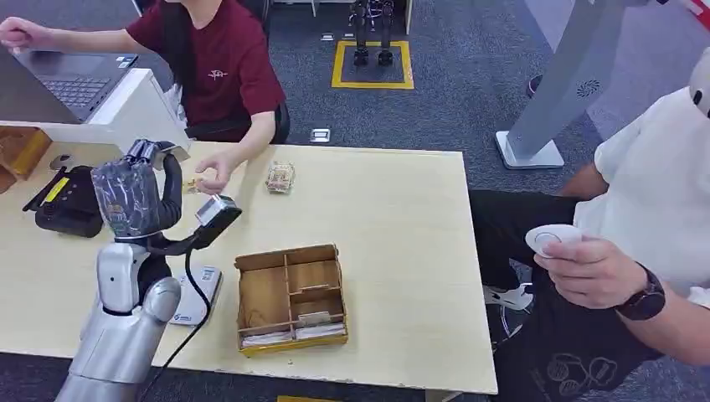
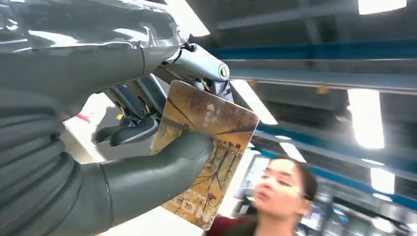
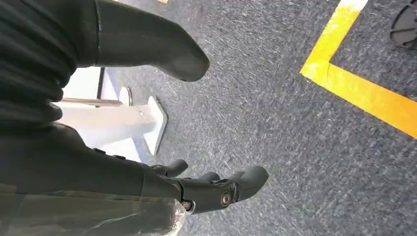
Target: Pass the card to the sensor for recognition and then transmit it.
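Observation:
My left hand [image 1: 138, 191] is raised above the table's left side, close to the hand [image 1: 216, 171] of a person in a dark red shirt seated across. In the left wrist view its thumb [image 2: 162, 169] and fingers [image 2: 196, 61] pinch a brown and yellow patterned card [image 2: 221, 125], held upright. A white flat sensor pad [image 1: 198, 295] with a cable lies on the table below my left forearm. My right hand [image 3: 98, 167] hangs over the grey carpet, thumb and fingers apart, holding nothing.
A wooden compartment box [image 1: 289, 297] with cards in its front slots stands near the table's front edge. A small packet [image 1: 280, 177], a black device [image 1: 71, 203] and a laptop [image 1: 75, 84] are farther back. A seated person at right holds a white remote [image 1: 553, 238].

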`<state>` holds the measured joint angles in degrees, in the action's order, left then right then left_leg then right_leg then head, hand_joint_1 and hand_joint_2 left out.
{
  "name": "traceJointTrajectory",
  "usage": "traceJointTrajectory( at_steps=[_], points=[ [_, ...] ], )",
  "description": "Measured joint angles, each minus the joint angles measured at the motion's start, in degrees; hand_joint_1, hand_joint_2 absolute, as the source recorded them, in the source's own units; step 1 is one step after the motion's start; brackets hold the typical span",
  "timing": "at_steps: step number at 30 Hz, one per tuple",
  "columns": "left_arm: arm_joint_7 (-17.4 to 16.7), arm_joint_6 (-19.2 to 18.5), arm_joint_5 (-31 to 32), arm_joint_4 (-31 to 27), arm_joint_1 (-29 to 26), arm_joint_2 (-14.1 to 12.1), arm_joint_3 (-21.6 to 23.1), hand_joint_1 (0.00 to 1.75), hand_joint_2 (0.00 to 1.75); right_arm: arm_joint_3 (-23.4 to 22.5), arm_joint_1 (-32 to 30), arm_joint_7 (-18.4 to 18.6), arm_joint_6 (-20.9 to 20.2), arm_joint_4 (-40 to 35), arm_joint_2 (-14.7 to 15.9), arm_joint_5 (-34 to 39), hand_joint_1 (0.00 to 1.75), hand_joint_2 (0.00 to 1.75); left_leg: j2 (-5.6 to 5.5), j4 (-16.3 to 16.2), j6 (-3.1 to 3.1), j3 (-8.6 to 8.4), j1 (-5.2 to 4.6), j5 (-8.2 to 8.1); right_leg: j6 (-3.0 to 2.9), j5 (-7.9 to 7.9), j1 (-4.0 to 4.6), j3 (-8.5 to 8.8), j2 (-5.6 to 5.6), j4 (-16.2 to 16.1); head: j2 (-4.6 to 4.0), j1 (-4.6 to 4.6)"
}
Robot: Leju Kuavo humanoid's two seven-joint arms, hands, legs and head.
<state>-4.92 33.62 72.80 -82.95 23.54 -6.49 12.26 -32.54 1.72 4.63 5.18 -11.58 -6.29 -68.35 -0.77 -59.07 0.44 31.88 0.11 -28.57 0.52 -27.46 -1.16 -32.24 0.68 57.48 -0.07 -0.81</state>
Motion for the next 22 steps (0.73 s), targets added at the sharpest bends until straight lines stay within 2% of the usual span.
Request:
traceJointTrajectory(
  at_steps=[5,9,22],
  points=[
    [-0.5,0.3,0.9,6.0,3.6,0.7,-1.1,1.75,1.75,0.0,0.2,0.0,0.0,0.0,-0.1,-0.2,0.0,1.75,-0.03,0.0,-0.01,0.05,0.01,0.04,0.01,0.0,0.0,-0.02,-0.01,0.0,0.0,0.0],
    [-0.8,0.3,1.1,9.7,4.5,1.0,-1.7,1.75,1.75,0.0,0.2,0.1,0.0,0.0,-0.2,-0.4,0.0,1.75,0.0,0.0,-0.01,0.06,0.0,0.04,0.01,0.0,0.0,-0.05,0.01,0.0,0.0,0.0],
    [-0.8,0.3,0.5,13.5,5.3,1.6,-1.9,1.75,1.75,0.0,0.2,0.1,0.0,0.0,-0.2,-0.7,0.0,1.75,-0.01,0.0,-0.01,0.07,0.01,0.04,0.01,0.0,0.0,-0.05,0.0,0.0,0.0,0.0]
  ],
)
